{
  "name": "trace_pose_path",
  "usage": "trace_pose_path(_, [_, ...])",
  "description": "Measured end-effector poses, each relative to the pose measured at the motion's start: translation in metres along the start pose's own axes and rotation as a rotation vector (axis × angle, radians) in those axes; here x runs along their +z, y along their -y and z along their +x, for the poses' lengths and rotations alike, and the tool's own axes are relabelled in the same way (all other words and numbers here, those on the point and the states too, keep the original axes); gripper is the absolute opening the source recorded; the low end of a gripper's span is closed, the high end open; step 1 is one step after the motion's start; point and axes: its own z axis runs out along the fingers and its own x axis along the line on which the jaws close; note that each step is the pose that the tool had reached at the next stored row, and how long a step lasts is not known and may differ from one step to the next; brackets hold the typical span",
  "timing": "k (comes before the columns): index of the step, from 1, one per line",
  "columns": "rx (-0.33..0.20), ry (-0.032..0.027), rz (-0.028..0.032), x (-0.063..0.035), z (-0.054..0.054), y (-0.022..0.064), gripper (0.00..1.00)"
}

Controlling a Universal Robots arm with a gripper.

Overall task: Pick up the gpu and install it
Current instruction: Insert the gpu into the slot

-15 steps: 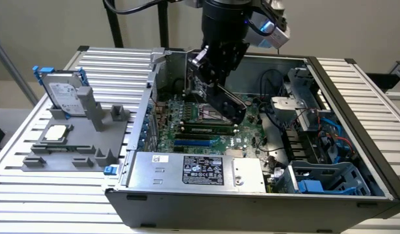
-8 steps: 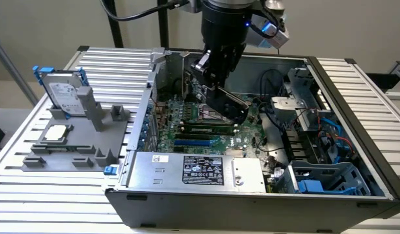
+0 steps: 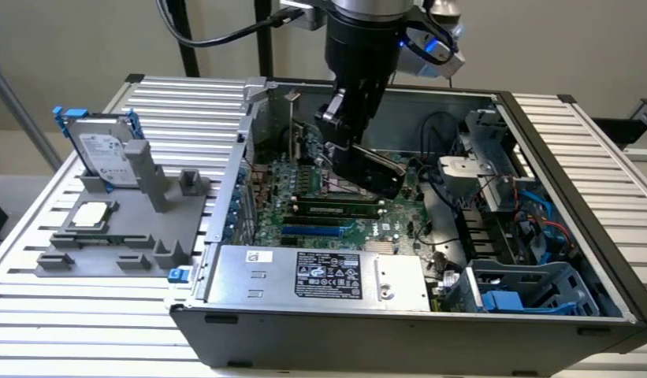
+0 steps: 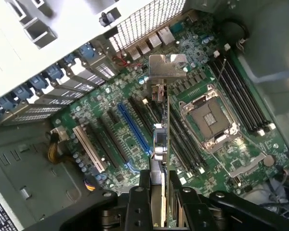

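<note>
Inside the open computer case, my gripper is clamped on the gpu, held edge-on over the motherboard, mid-install; seating it calls for squaring its edge to a slot.

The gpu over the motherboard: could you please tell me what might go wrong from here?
The gripper pinches the gpu by one edge, so it may tilt when pressed. It hangs among several parallel slots, near the blue slot, and could seat wrongly. Its silver bracket could catch the case's rear grille.
</note>
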Motion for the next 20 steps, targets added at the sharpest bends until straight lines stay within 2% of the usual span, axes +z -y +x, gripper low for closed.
trace_pose_path(12, [-0.219,-0.0021,-0.001,0.0101,0.0,0.0001,0.0])
trace_pose_path(20, [-0.364,-0.0034,-0.0018,0.0202,0.0,0.0001,0.0])
